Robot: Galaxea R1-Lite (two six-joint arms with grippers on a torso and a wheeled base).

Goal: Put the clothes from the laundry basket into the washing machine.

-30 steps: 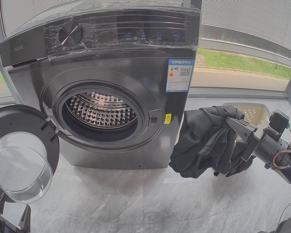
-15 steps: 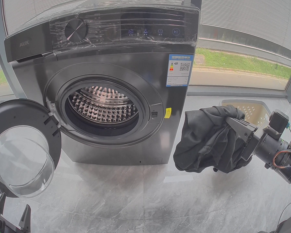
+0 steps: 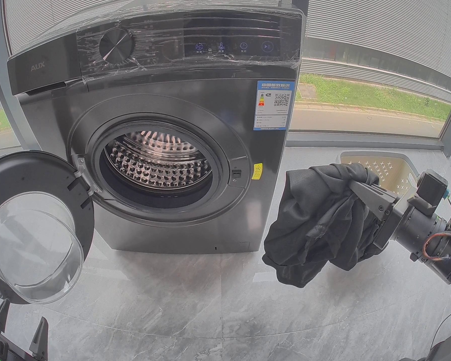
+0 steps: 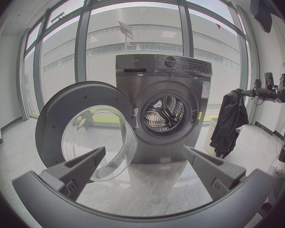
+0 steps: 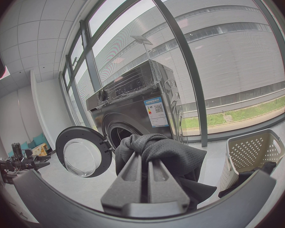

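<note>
Dark grey crumpled fabric garment [image 3: 315, 216] hangs above the floor, pinched at its top by the pressed-together right end effector [image 3: 358, 186]. The grey front-loading washing machine [image 3: 185, 96] has its drum mouth [image 3: 158, 169] to the left, with open room between them, and its round door [image 3: 32, 226] stands wide. In the left wrist view the left end effector [image 4: 143, 149] is spread, empty and low. In the right wrist view the cream perforated laundry basket [image 5: 253, 152] seems to hold more dark cloth.

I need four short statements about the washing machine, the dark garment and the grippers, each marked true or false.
1. The door of the washing machine is open. True.
2. The dark garment lies inside the drum. False: it hangs from the shut right gripper, beside the machine.
3. The left gripper is open and holds nothing. True.
4. The laundry basket stands on top of the machine. False: it stands on the floor, to the machine's right.
</note>
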